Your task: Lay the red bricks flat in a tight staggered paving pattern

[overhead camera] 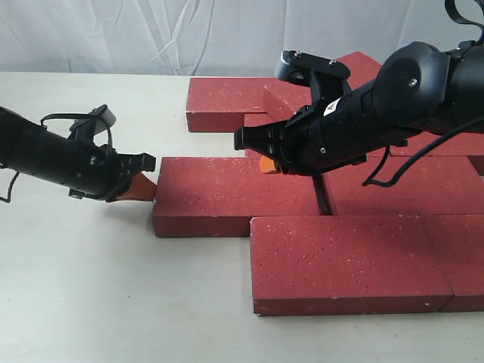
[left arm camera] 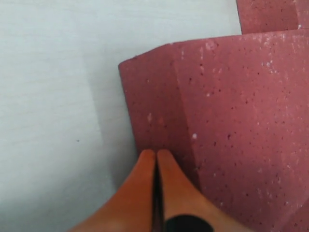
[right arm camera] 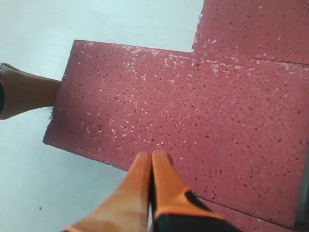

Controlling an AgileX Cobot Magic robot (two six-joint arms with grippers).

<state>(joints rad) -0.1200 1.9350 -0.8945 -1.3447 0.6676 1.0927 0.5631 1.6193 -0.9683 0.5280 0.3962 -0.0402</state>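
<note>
Several dark-red bricks lie flat on the pale table in staggered rows. The middle-row left brick has a dark gap at its right end. My left gripper is shut and empty, its orange tips touching that brick's left end face. My right gripper is also shut and empty, tips in the air above the brick. The left fingers show in the right wrist view. A front brick and a back brick lie offset.
More red bricks extend to the right edge and behind the right arm. Bare pale table lies left and in front. A white cloth backdrop hangs behind the table.
</note>
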